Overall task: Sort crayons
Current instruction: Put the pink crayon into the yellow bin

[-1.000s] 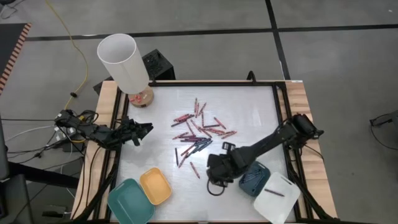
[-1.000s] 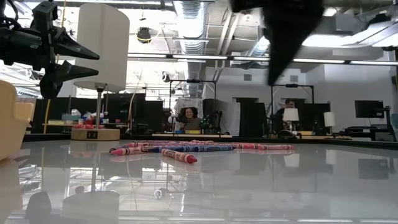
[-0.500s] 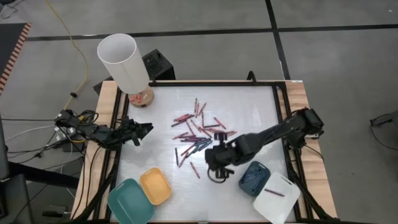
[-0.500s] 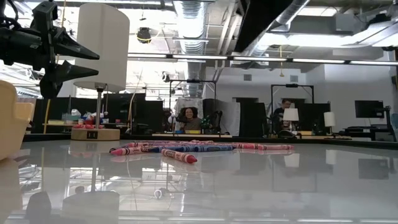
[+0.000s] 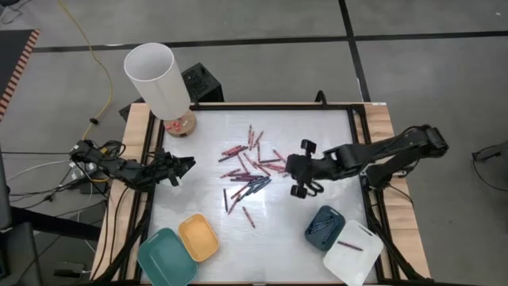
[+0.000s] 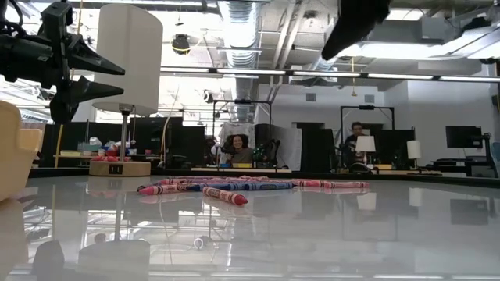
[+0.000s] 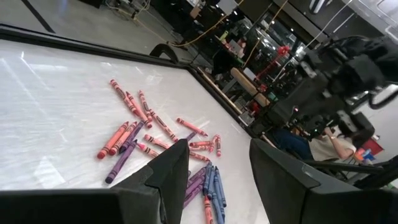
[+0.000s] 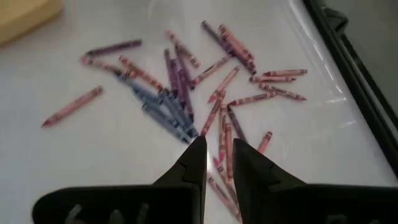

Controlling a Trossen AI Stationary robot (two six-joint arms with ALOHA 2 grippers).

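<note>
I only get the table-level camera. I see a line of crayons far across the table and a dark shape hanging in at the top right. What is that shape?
Observer: It's part of the right arm. From above, the right claw hangs over the right edge of the crayons.
Operator: Is it carrying one?
Observer: No. Its wrist camera shows the fingers slightly apart with nothing between them.
Operator: Are any crayons put away?
Observer: Yes. At the front right, the dark-blue tray holds a few dark crayons, and the white tray beside it holds one.
</note>
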